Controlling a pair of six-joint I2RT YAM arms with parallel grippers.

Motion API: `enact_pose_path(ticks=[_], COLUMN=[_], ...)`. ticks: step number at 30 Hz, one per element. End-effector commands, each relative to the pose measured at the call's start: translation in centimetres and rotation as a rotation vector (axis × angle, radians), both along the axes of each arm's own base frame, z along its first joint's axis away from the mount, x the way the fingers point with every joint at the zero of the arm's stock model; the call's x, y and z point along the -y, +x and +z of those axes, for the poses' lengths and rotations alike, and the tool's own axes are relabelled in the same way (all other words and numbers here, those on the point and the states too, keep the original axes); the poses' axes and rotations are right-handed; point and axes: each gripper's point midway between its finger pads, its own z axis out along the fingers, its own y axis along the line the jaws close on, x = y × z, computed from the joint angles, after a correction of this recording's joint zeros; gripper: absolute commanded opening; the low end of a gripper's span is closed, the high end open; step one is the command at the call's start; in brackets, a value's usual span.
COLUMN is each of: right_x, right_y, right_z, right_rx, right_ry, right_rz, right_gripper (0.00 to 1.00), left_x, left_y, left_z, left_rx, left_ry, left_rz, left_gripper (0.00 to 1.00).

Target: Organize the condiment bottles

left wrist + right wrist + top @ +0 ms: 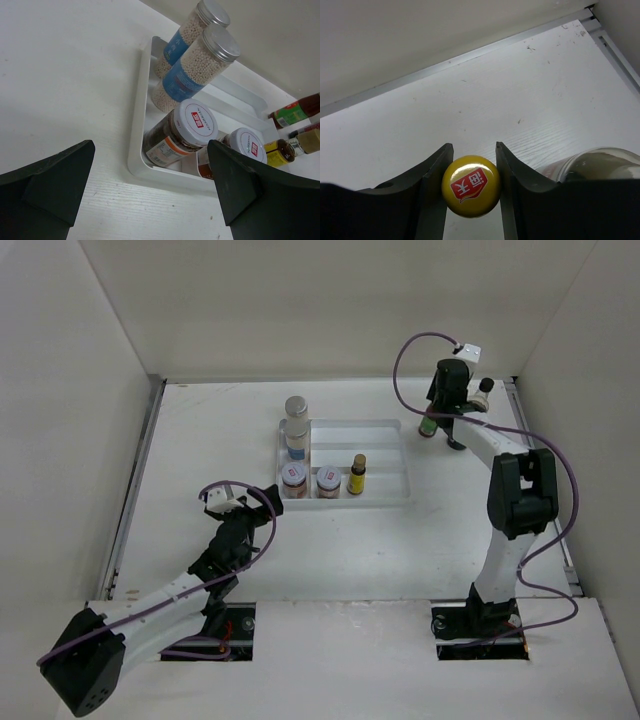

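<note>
My right gripper (446, 416) (473, 152) is shut on the yellow cap (470, 186) of the green-labelled sauce bottle (428, 427), at the far right beyond the tray. A second bottle (484, 389) stands just right of it, with its glass shoulder in the right wrist view (600, 165). The white divided tray (385, 430) holds two tall grey-lidded jars with blue labels (295, 407) (192, 70), two short white-lidded jars (293, 478) (328, 480) (175, 132) and a tiny yellow bottle (356, 476). My left gripper (236, 515) (150, 165) is open and empty, near the tray's front left corner.
White walls enclose the table on the left, back and right. A metal rail (135, 490) runs along the left edge and another along the right edge (545, 480). The tray's back right part holds nothing.
</note>
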Motion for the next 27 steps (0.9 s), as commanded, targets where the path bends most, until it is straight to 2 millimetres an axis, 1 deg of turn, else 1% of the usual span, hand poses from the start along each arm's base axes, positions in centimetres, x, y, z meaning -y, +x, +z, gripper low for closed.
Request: enact_pose_path(ticks=[1,3,4,5,7,8,9,10,11,15,19,22,27], right_x=[-0.3,-1.8,-3.0,-4.0,-6.9,-8.7,-9.8,-11.4,-12.5,-18.5,-23.1,-25.6,-28.5], right_y=[0.2,-0.5,-0.9,-1.2,-1.9,-2.2,-2.4,-2.6,-2.6,-2.3,-1.5,-1.1,-1.0], right_z=[9.9,13.5,15.2,16.2,18.3,19.2,19.6,20.0,20.2,20.0,19.3,18.6,16.6], right_rx=[0.235,0.296,0.325,0.341,0.375,0.389,0.398,0.410,0.415,0.423,0.425,0.423,0.397], right_ry=[0.003,-0.010,-0.013,-0.015,-0.017,-0.014,-0.011,-0.002,0.003,0.043,0.079,0.096,0.112], right_rz=[-0.025,0.011,0.041,0.065,0.134,0.176,0.195,0.225,0.246,0.360,0.431,0.467,0.510], right_gripper=[0.25,0.25,0.25,0.25,0.25,0.25,0.25,0.25,0.25,0.26,0.26,0.26,0.26], left_x=[-0.2,-0.3,-0.3,-0.4,-0.4,-0.4,-0.5,-0.5,-0.5,-0.6,-0.7,-0.8,-0.9], left_y=[0.2,0.2,0.2,0.2,0.2,0.2,0.2,0.3,0.3,0.1,0.2,0.2,0.2], left_z=[0.9,0.9,0.9,0.9,0.8,0.7,0.6,0.5,0.5,0.6,0.5,0.6,0.5], left_rx=[0.037,0.037,0.037,0.037,0.035,0.034,0.032,0.033,0.033,0.039,0.038,0.040,0.038], left_ry=[-0.041,-0.041,-0.041,-0.041,-0.040,-0.041,-0.040,-0.041,-0.041,-0.048,-0.047,-0.050,-0.050], left_rz=[0.014,0.017,0.017,0.020,0.023,0.025,0.026,0.028,0.028,0.028,0.033,0.036,0.037], left_gripper=[0.99,0.99,0.99,0.99,0.99,0.99,0.99,0.99,0.99,0.99,0.99,0.99,0.99])
